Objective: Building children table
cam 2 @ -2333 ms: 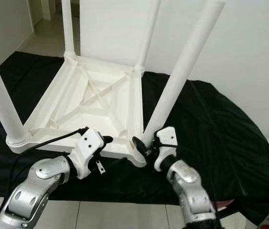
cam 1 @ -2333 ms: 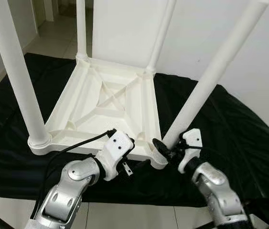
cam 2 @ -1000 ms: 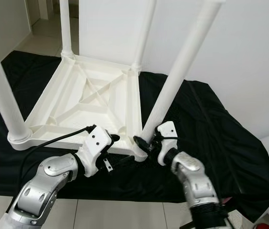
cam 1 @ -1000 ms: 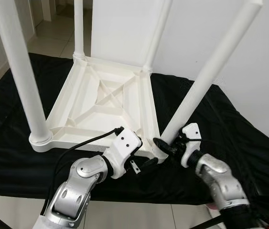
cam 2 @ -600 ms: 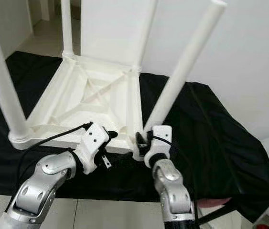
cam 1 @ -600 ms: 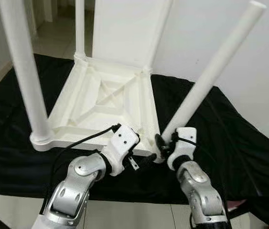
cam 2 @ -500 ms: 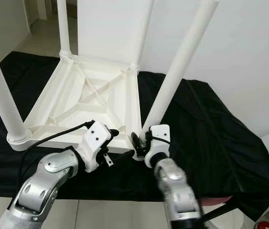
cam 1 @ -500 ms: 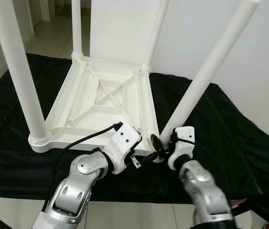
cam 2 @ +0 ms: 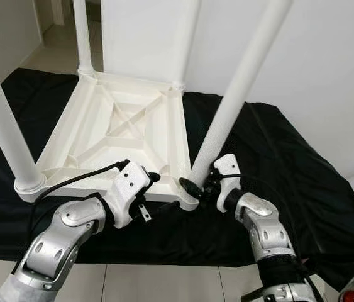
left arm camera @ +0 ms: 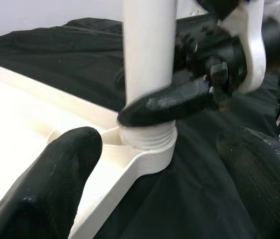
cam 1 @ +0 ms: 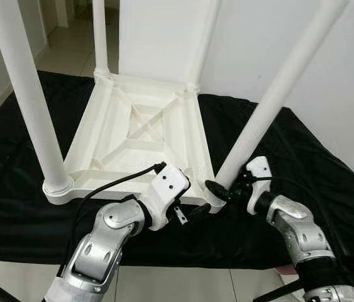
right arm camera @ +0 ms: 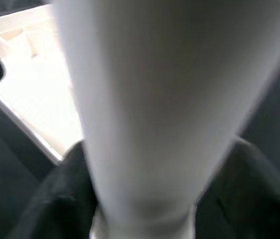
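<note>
A white children's table (cam 1: pixel 140 131) lies upside down on a black cloth, its legs pointing up. My right gripper (cam 1: pixel 224 189) is shut on the near-right leg (cam 1: pixel 271 107) just above its corner socket (left arm camera: pixel 149 145). In the right wrist view that leg (right arm camera: pixel 149 99) runs between the two dark fingers (right arm camera: pixel 55 199). My left gripper (cam 1: pixel 192 209) is open at the table's near edge, right beside that corner. In the left wrist view its fingers (left arm camera: pixel 55 184) stand wide apart on either side of the socket, holding nothing.
The near-left leg (cam 1: pixel 29 100) and two far legs (cam 1: pixel 100 38) rise tall around the frame. The black cloth (cam 1: pixel 302 157) spreads out to the right and ends at tiled floor in front. A white wall stands behind on the right.
My right wrist and forearm have swung outward to the right around the leg's base, still gripping it. The left gripper has stayed at the corner.
</note>
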Controlling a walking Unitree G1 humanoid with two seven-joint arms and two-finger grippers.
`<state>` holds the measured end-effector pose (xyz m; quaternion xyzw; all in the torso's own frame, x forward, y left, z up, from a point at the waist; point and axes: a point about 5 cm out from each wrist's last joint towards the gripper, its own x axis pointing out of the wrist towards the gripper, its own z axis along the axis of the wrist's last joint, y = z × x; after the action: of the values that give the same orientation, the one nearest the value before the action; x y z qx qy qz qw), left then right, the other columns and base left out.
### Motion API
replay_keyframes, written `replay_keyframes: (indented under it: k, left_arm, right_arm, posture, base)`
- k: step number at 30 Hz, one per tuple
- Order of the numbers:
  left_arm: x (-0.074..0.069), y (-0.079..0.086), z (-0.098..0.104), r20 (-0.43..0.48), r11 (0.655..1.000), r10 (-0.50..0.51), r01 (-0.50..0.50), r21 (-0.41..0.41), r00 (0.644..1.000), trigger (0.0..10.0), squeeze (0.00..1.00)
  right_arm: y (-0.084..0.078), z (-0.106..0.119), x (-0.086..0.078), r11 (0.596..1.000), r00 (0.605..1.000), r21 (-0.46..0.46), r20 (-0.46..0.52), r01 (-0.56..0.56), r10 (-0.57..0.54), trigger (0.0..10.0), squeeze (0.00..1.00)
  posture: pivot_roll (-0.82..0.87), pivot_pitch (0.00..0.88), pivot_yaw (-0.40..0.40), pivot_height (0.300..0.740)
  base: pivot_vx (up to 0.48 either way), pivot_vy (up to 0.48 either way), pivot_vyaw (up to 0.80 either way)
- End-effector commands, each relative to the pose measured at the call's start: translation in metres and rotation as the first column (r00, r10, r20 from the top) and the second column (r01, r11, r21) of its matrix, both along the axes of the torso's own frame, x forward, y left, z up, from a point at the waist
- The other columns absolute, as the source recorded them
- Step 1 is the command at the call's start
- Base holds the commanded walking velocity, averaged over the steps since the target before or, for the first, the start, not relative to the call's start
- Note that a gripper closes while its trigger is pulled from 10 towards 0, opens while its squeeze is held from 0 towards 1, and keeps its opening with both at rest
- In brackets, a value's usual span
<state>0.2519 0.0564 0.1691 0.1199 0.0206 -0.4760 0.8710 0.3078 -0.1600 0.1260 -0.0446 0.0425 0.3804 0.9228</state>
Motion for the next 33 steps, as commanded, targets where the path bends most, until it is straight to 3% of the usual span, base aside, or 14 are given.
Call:
replay_keyframes:
  k: [1,5,9,10,11,14,15,17,18,19,20,27,28,33]
  left_arm:
    - [0.000,0.000,0.002,0.007,0.999,0.045,-0.045,-0.005,0.999,10.0,0.00]
    - [0.000,0.002,0.004,0.013,0.998,0.060,-0.060,-0.004,0.998,10.0,0.00]
    - [-0.001,0.005,0.004,0.007,0.997,0.071,-0.071,-0.009,0.997,10.0,0.00]
    - [-0.001,0.006,0.004,0.003,0.997,0.075,-0.075,-0.010,0.997,10.0,0.00]
    - [0.002,0.008,0.004,0.001,0.996,0.086,-0.086,-0.004,0.996,10.0,0.00]
    - [0.004,0.008,0.005,-0.001,0.996,0.087,-0.087,-0.008,0.996,10.0,0.00]
    - [0.004,0.008,0.005,-0.001,0.996,0.087,-0.087,-0.013,0.996,10.0,0.00]
    - [0.006,0.008,0.006,0.003,0.996,0.086,-0.086,-0.011,0.996,10.0,0.00]
    - [0.009,0.008,0.008,0.003,0.997,0.079,-0.079,-0.018,0.997,10.0,0.00]
    - [0.011,0.008,0.010,0.002,0.997,0.075,-0.075,-0.022,0.997,10.0,0.00]
    - [0.013,0.008,0.010,0.006,0.997,0.082,-0.082,-0.015,0.997,10.0,0.00]
    - [0.019,0.011,0.013,0.038,0.993,0.121,-0.121,-0.005,0.992,10.0,0.00]
    - [0.019,0.013,0.013,0.042,0.991,0.133,-0.133,-0.007,0.990,10.0,0.00]
    - [0.020,0.015,0.014,0.052,0.987,0.159,-0.159,-0.002,0.986,10.0,0.00]
  right_arm:
    - [0.013,-0.004,0.001,0.999,0.999,-0.014,-0.012,-0.052,0.051,0.0,0.00]
    - [0.020,-0.011,-0.006,0.999,0.999,0.032,-0.027,0.019,-0.018,0.0,0.00]
    - [0.019,-0.019,-0.012,0.974,0.974,0.030,-0.044,0.223,-0.221,0.0,0.00]
    - [0.018,-0.021,-0.015,0.958,0.957,0.021,-0.048,0.287,-0.286,0.0,0.00]
    - [0.020,-0.018,-0.021,0.882,0.884,0.073,-0.095,0.465,-0.458,0.0,0.00]
    - [0.022,-0.016,-0.022,0.861,0.865,0.100,-0.109,0.499,-0.489,0.0,0.00]
    - [0.027,-0.015,-0.025,0.844,0.850,0.110,-0.115,0.526,-0.514,5.0,0.00]
    - [0.033,-0.012,-0.027,0.830,0.841,0.137,-0.121,0.541,-0.528,5.0,0.00]
    - [0.040,-0.010,-0.029,0.837,0.855,0.174,-0.117,0.518,-0.505,10.0,0.00]
    - [0.044,-0.008,-0.031,0.841,0.864,0.200,-0.113,0.503,-0.490,10.0,0.00]
    - [0.043,-0.009,-0.031,0.841,0.863,0.194,-0.099,0.505,-0.495,10.0,1.00]
    - [0.031,-0.005,-0.027,0.859,0.875,0.174,-0.049,0.482,-0.481,10.0,1.00]
    - [0.028,-0.003,-0.028,0.870,0.884,0.161,-0.043,0.465,-0.465,10.0,0.00]
    - [0.025,-0.001,-0.026,0.910,0.915,0.110,0.007,0.400,-0.404,10.0,0.00]
  posture:
    - [0.00,0.000,-0.147,0.740]
    - [0.01,0.000,-0.159,0.740]
    - [0.01,0.000,-0.149,0.740]
    - [0.01,0.000,-0.149,0.740]
    - [-0.01,0.000,-0.130,0.740]
    - [-0.01,0.000,-0.127,0.740]
    - [-0.02,0.000,-0.122,0.740]
    - [-0.03,0.000,-0.105,0.740]
    - [-0.04,0.000,-0.099,0.740]
    - [-0.04,0.000,-0.094,0.740]
    - [-0.05,0.000,-0.093,0.740]
    - [-0.07,0.000,-0.102,0.740]
    - [-0.07,0.000,-0.097,0.740]
    - [-0.07,0.000,-0.090,0.740]
  base:
    - [0.000,0.000,0.00]
    - [0.000,0.000,0.00]
    - [0.000,0.000,0.00]
    - [0.000,0.000,0.00]
    - [0.000,0.000,0.00]
    - [0.000,0.000,0.00]
    - [0.000,0.000,0.00]
    - [0.000,0.000,0.00]
    - [0.000,0.000,0.00]
    - [0.000,0.000,0.00]
    - [0.000,0.000,0.00]
    - [0.000,0.000,0.00]
    - [0.000,0.000,0.00]
    - [0.000,0.000,0.00]
